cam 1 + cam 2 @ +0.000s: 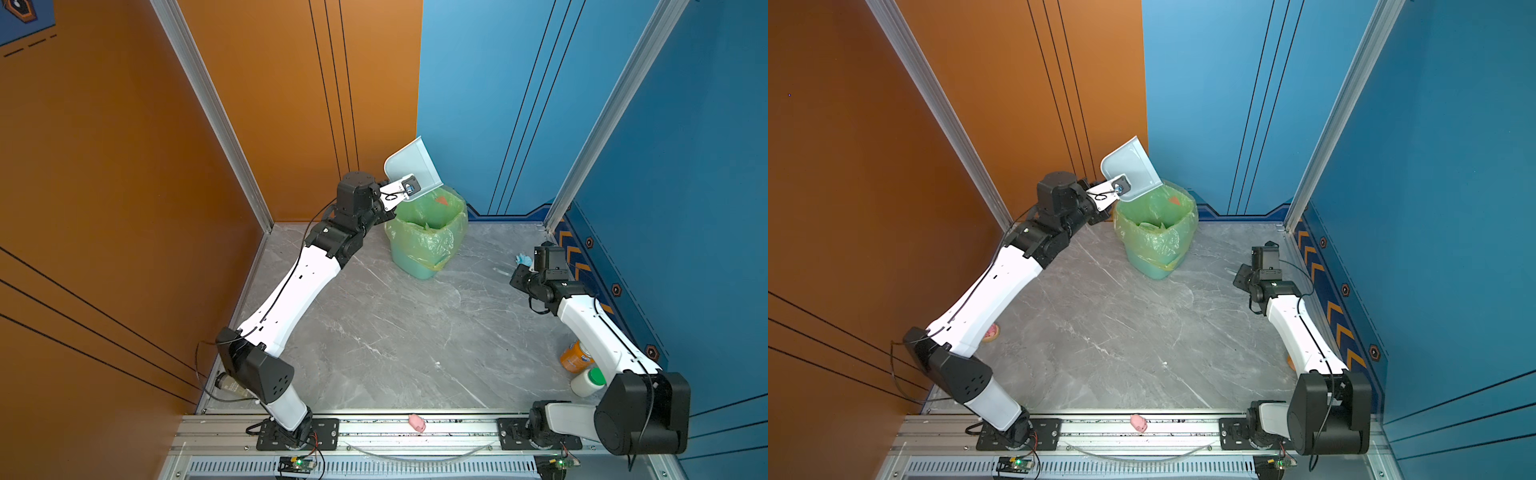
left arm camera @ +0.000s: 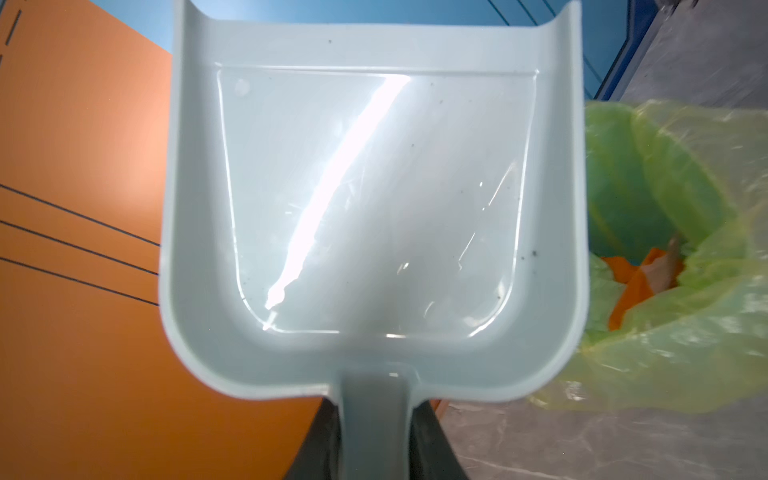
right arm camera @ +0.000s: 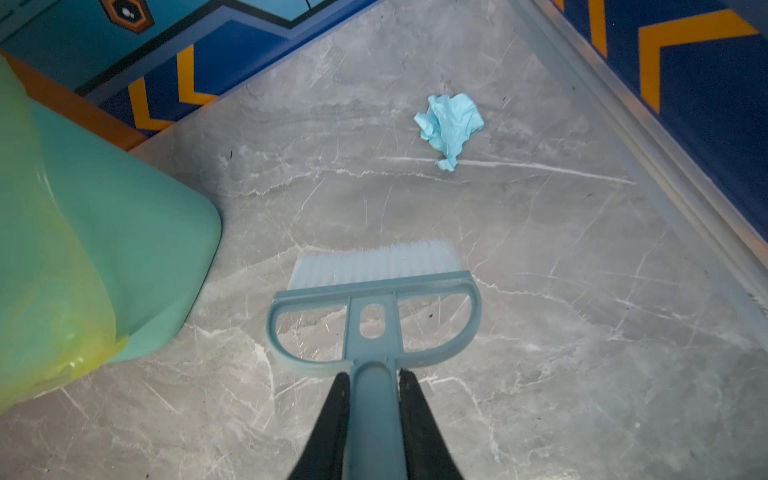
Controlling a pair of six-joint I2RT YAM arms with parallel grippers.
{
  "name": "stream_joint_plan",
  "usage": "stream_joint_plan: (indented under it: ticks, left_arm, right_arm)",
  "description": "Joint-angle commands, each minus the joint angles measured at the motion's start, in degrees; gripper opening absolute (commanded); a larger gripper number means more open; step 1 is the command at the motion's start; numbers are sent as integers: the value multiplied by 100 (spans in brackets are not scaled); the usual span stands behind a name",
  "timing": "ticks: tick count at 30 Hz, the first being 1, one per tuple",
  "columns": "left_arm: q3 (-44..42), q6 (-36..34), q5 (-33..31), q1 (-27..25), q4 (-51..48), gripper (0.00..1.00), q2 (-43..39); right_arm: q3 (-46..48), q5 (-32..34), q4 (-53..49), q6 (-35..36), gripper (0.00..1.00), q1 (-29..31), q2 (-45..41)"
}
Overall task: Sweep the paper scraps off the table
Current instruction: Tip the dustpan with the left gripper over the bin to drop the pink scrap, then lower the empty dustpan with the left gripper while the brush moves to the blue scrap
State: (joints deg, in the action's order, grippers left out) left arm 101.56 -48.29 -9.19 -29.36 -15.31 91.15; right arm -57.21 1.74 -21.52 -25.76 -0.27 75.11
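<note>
My left gripper (image 2: 376,411) is shut on the handle of a pale blue dustpan (image 2: 374,199). The pan's inside is bare, and in both top views the dustpan (image 1: 409,166) (image 1: 1129,166) hangs tilted over the lined bin (image 1: 419,245). An orange paper scrap (image 2: 640,278) (image 1: 441,200) lies inside the bin. My right gripper (image 3: 374,376) is shut on a blue hand brush (image 3: 374,291), whose bristles rest low over the grey table (image 3: 540,332). A crumpled blue paper scrap (image 3: 451,124) (image 1: 523,259) lies on the table beyond the bristles, near the right wall.
A pink pig figurine (image 1: 417,422) sits on the front rail. An orange can (image 1: 575,357) and a white bottle with a green cap (image 1: 588,381) stand by the right arm's base. A small pink and orange thing (image 1: 992,332) peeks out from under the left arm.
</note>
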Motion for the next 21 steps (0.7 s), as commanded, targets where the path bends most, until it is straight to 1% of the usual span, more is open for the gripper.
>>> stream_joint_plan:
  ticks: [1,5,9,16,21]
  left_arm:
    - [-450,956,542,10,98,0,-621]
    - [-1159,1481,873,-7,120,0,-1239]
    - [-1899,1936,818,-155,212,0,-1716]
    - [-3186,2240,383,-717,392,0,-2380]
    - [-3901,2566,151,-797,382,0,-2679]
  right_arm:
    - [-329,112,331,-50,0,-190,112]
    - [-490,230,542,-202,0,-484,305]
    - [-617,201,751,-332,0,-811,617]
    - [-908,161,920,-325,0,-1132,1167]
    - [-1140,120,1024,-308,0,-1251,1620]
